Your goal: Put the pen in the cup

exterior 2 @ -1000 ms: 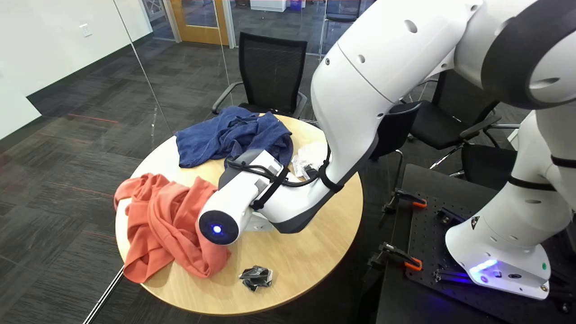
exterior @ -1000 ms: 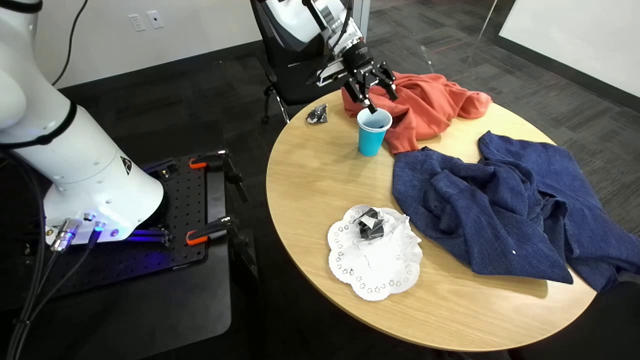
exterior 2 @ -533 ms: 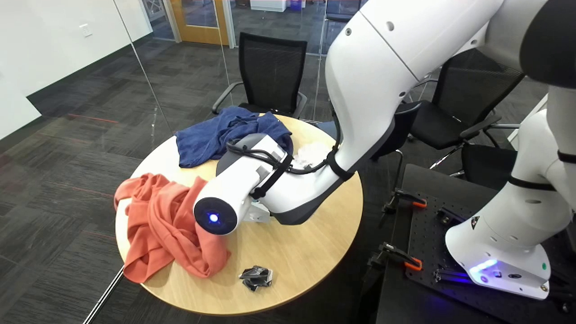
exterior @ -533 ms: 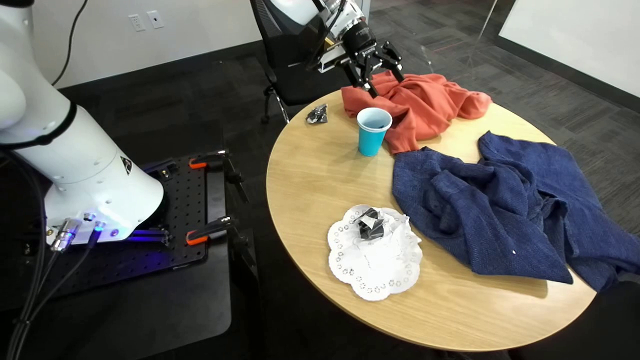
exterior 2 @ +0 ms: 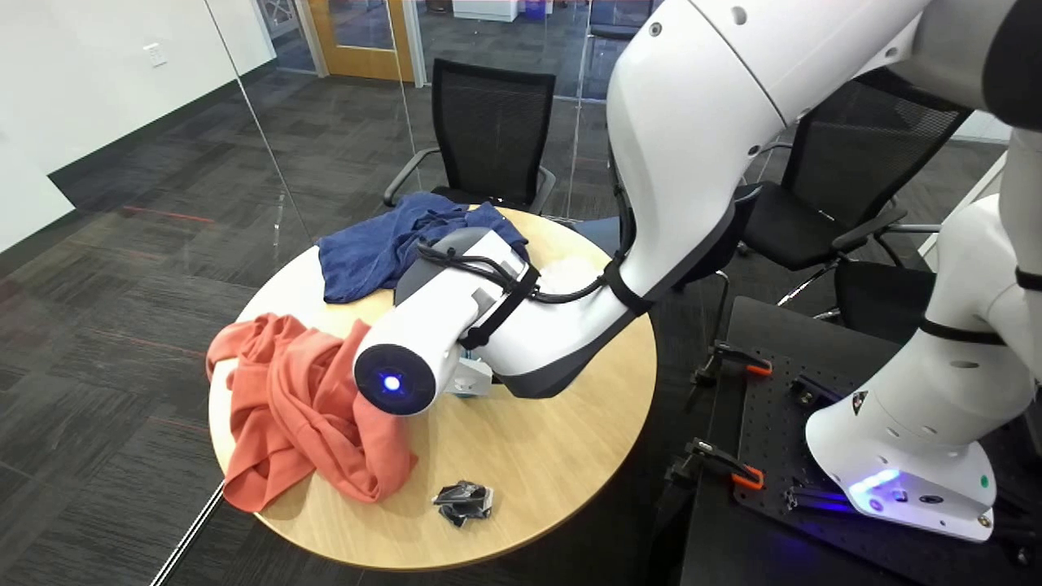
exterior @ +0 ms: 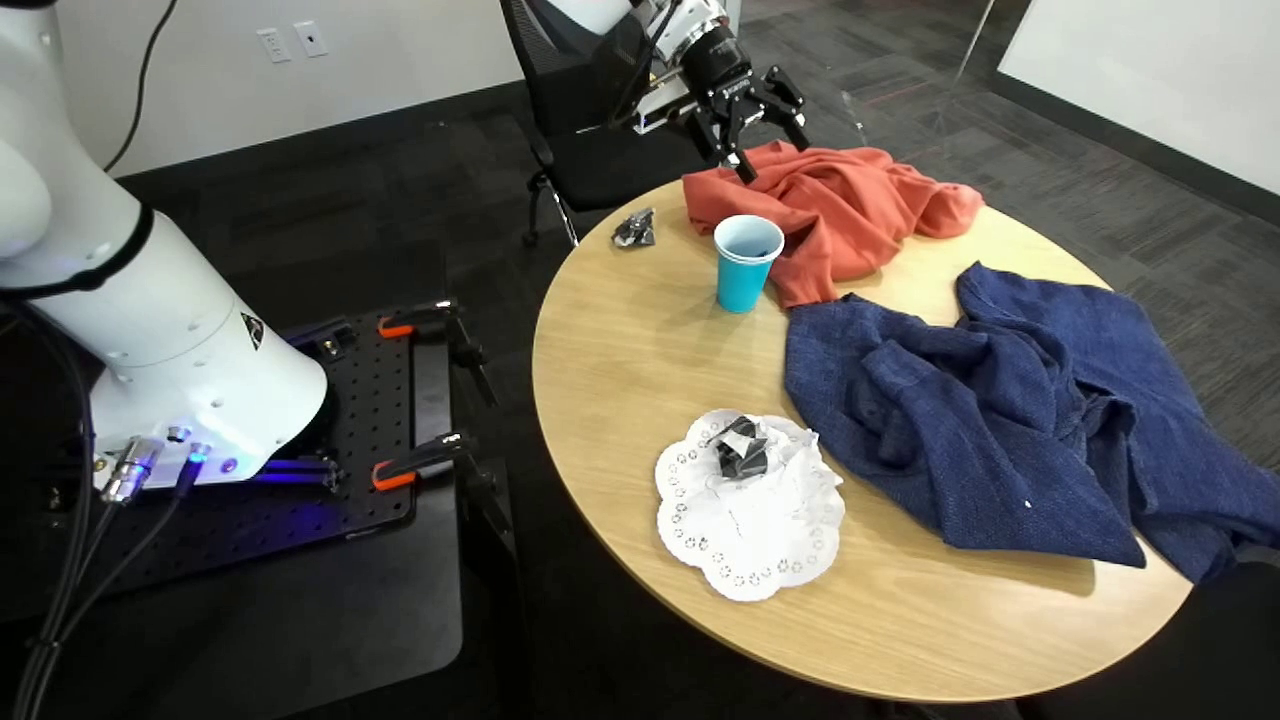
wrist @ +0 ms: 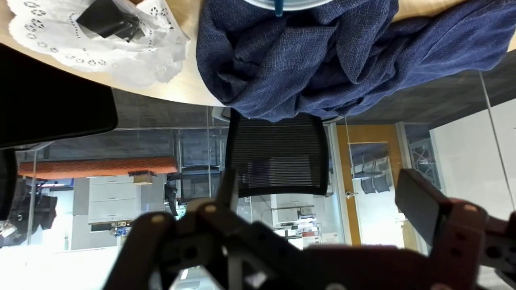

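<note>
Since 1 s ago, end effector [exterior: 773, 157] backed up & away from cup [exterior: 741, 285]; fingers spread wide. Cup upright on table [exterior: 635, 360] w/ pen [wrist: 278, 7] inside; in an exterior view, red cloth [exterior: 845, 205] just right, doily [exterior: 755, 558] near.

The blue cup [exterior: 743, 278], paler inside, stands upright on the table [exterior: 630, 400]; the blue pen [wrist: 279, 7] is in it, partly visible.

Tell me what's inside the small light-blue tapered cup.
One end of a slim dark-blue pen shows at the rim of the cup; in an exterior view, the near wall hides the rest and the bottom.
</note>
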You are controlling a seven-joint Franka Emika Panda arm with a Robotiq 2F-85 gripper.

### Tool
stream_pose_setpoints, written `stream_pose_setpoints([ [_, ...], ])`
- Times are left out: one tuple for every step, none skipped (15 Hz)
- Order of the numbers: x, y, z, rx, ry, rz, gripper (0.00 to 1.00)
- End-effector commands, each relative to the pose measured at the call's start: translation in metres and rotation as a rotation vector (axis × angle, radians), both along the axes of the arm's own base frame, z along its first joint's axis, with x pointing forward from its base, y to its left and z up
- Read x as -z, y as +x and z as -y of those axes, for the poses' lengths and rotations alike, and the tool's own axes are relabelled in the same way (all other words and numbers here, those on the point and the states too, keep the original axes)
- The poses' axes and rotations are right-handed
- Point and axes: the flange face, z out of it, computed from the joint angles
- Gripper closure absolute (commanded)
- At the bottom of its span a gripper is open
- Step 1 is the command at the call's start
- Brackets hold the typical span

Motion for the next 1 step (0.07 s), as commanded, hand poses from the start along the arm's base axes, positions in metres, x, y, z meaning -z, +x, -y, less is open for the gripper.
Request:
stream_pose_setpoints([
  [-0.0002,0.0002,-0.0009,0.001,-0.001,-0.001,0.0],
])
